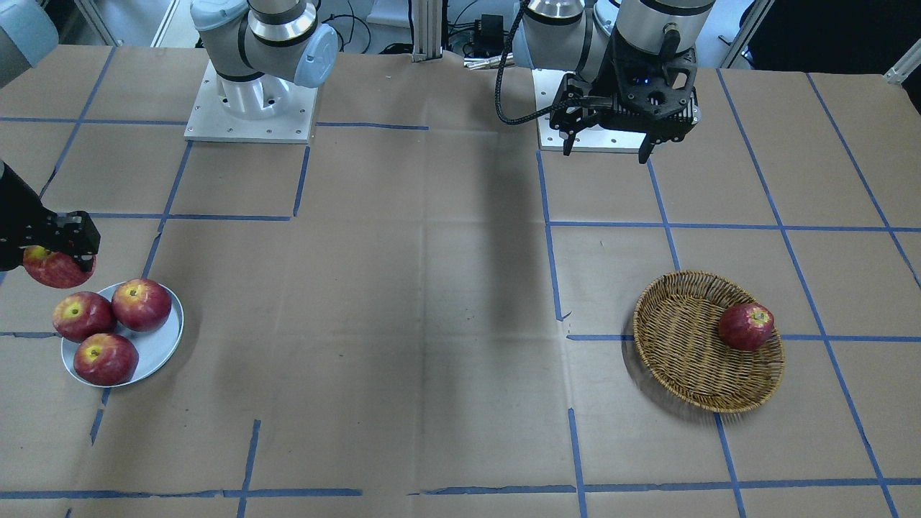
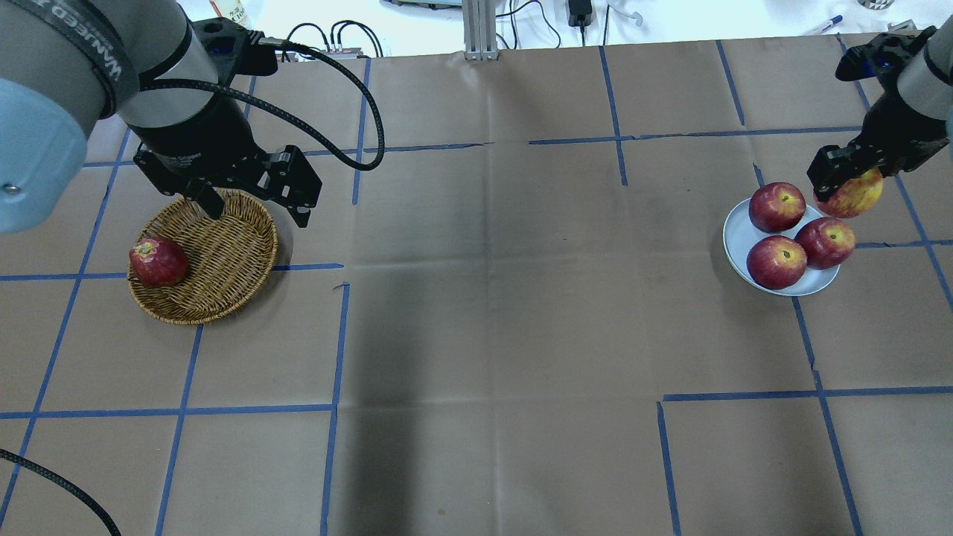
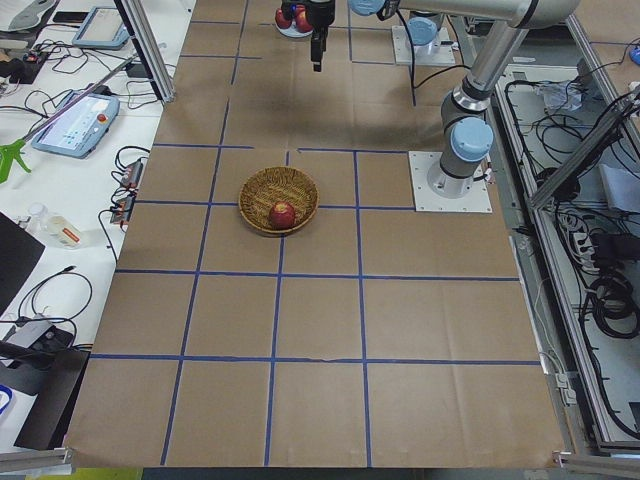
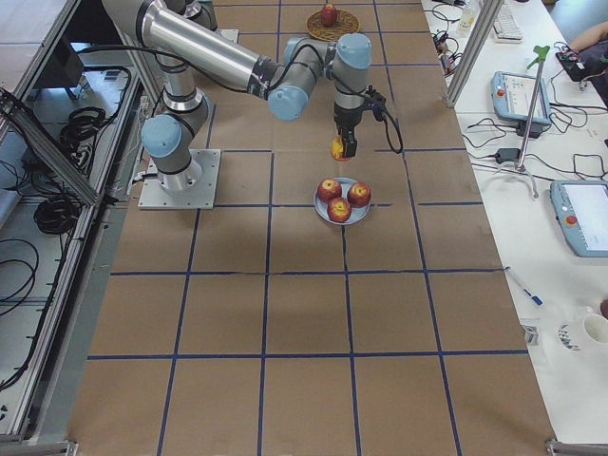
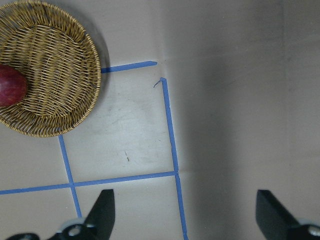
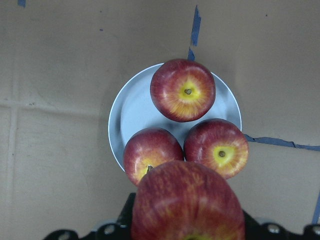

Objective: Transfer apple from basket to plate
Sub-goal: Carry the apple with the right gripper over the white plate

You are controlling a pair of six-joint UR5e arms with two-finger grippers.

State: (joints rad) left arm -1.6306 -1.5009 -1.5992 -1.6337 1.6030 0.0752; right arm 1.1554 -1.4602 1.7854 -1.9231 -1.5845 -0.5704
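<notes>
My right gripper (image 2: pixel 845 182) is shut on the apple (image 2: pixel 850 196), a lighter streaky red one with yellow flecks. It holds the apple in the air just beside the rim of the pale grey-blue plate (image 2: pixel 737 231). The apple fills the bottom of the right wrist view (image 6: pixel 187 200), with the plate (image 6: pixel 132 112) ahead of it. The wicker basket (image 2: pixel 216 253) lies at the other end of the table. My left gripper (image 2: pixel 257 211) is open and empty, high over the table, clear of the basket.
Three red apples (image 2: pixel 776 206) lie on the plate and leave little bare room. One darker red apple (image 2: pixel 158 261) lies at the basket's side, and shows in the left wrist view (image 5: pixel 10 85). Blue tape lines cross the brown paper table cover.
</notes>
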